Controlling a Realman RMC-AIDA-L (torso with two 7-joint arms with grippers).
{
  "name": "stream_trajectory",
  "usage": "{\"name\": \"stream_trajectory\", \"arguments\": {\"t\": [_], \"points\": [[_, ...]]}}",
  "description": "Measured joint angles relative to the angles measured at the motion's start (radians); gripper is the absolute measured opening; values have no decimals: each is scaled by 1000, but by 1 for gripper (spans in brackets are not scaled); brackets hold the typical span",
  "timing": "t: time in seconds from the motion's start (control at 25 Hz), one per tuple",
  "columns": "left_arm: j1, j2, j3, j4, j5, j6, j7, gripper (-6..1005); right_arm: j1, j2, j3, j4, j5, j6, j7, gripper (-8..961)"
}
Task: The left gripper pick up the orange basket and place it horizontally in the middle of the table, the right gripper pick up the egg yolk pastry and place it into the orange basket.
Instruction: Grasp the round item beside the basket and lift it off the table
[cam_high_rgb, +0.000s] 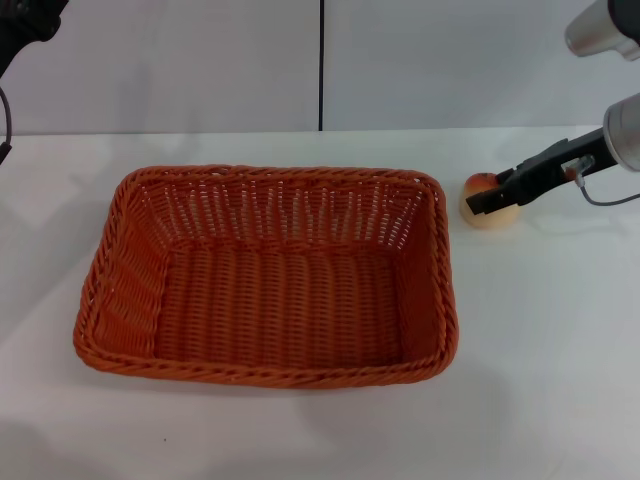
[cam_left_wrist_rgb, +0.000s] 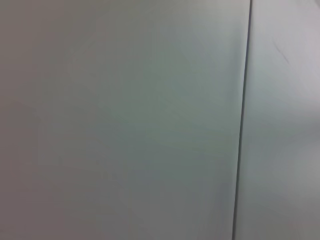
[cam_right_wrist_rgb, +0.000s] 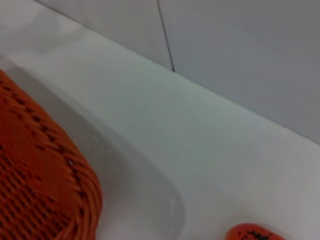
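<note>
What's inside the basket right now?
Nothing visible: the basket shows only its bare woven floor. The pastry sits on the table outside its right rim, with the right gripper at it. The near wall's inner face is hidden.

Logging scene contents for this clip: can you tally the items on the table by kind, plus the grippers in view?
Baskets: 1, the orange basket, empty
Pastries: 1, the egg yolk pastry, on the table beside the basket
Grippers: 2, the right gripper, at the pastry; the left gripper is partly in view
Total: 4
</note>
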Motion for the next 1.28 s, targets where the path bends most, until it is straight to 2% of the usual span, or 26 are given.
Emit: {"name": "stream_trajectory", "arguments": {"t": [0.32,0.52,0.76,0.88,1.12,1.28], "points": [[-4,1,0,-2,0,-1,0,613,-23,4,-2,-48,-18,0,18,606],[-5,1,0,-2,0,-5,0,612,-32,5,-1,-59,-16,1,18,391],[-10,3,0,-12,0,-7,1,611,-38,5,3,-64,-7,11,18,241],[-11,3,0,-15,2,-9,1,611,-53,7,20,-82,10,12,18,212],[-7,4,-3,-16,2,-11,3,610,-148,21,45,-236,144,-21,13,173],[-5,4,-6,-16,2,-12,3,609,-246,46,103,-391,325,-97,-64,153]]}}
